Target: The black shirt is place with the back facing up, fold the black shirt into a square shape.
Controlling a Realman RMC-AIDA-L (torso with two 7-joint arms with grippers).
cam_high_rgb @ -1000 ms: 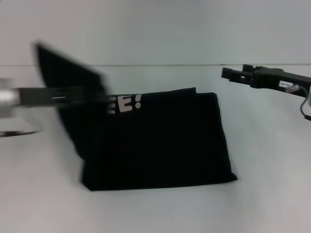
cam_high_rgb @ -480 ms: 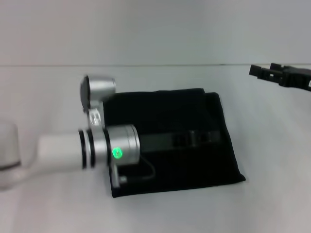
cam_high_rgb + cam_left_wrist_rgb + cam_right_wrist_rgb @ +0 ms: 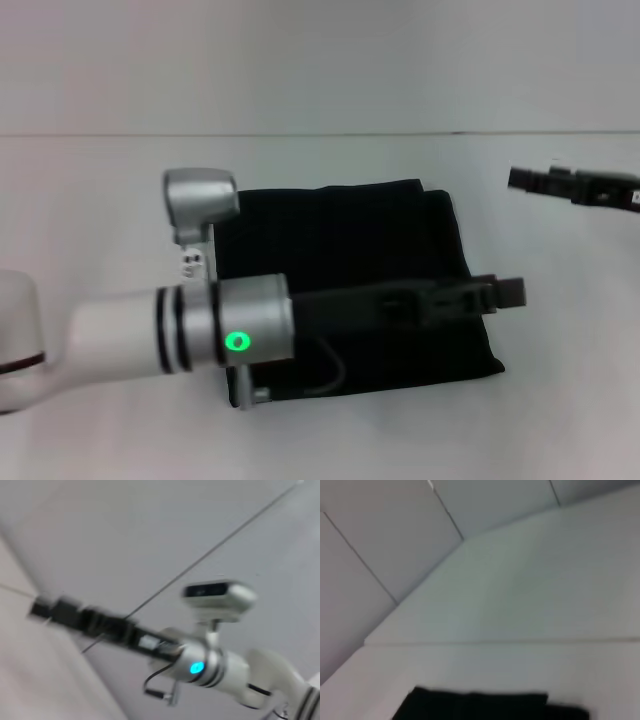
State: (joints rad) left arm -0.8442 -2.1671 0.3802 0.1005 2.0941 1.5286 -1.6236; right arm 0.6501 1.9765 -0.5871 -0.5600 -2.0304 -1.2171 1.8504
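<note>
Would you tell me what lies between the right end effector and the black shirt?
Only bare white table, per the head view: the right end effector sits apart from the black shirt.

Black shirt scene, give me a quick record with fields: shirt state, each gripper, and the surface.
shirt: the black shirt lies folded into a compact, roughly square block, no lettering showing
left gripper: the left gripper reaches across over the shirt, its tip just past the shirt's right edge
right gripper: the right gripper is off to the right, clear of the shirt
surface: white table
</note>
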